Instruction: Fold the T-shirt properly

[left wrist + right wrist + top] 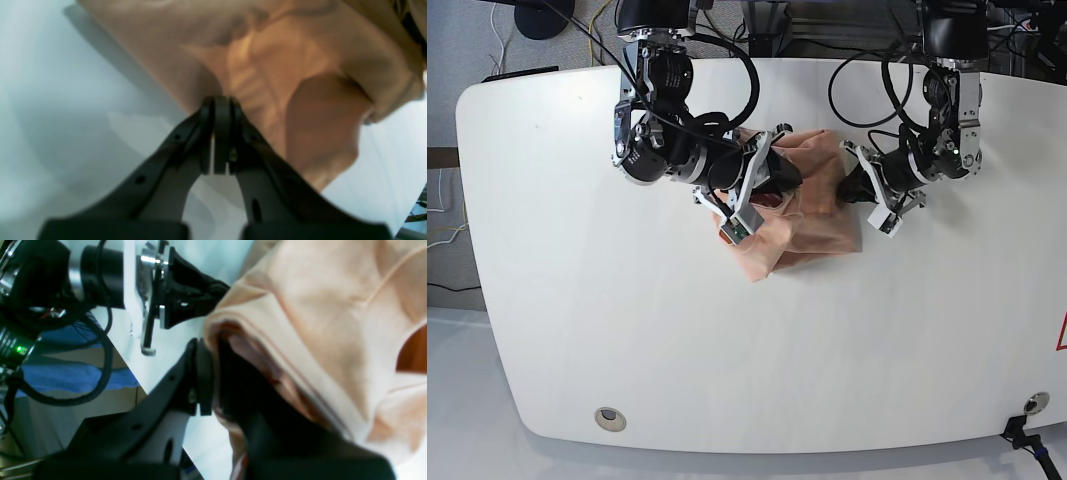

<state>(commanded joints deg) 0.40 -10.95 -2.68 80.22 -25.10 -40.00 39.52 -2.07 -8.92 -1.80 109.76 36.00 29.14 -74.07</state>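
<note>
The peach T-shirt point(812, 235) lies crumpled in the middle of the white table point(627, 330), partly lifted between both grippers. My left gripper point(221, 101) is shut, pinching the T-shirt point(300, 66) at an edge where creases fan out from its tips; in the base view the left gripper point(847, 188) is at the cloth's right side. My right gripper point(213, 350) is shut on a bunched fold of the T-shirt point(317, 306), with fabric squeezed between its fingers; in the base view the right gripper point(779, 178) is at the cloth's upper left. No print shows.
In the right wrist view the left arm's gripper body point(186, 303) is close beside the cloth, and the table edge point(133, 373) runs nearby with blue material point(76, 376) below it. Cables point(867, 90) hang at the table's back. The two arms are close together.
</note>
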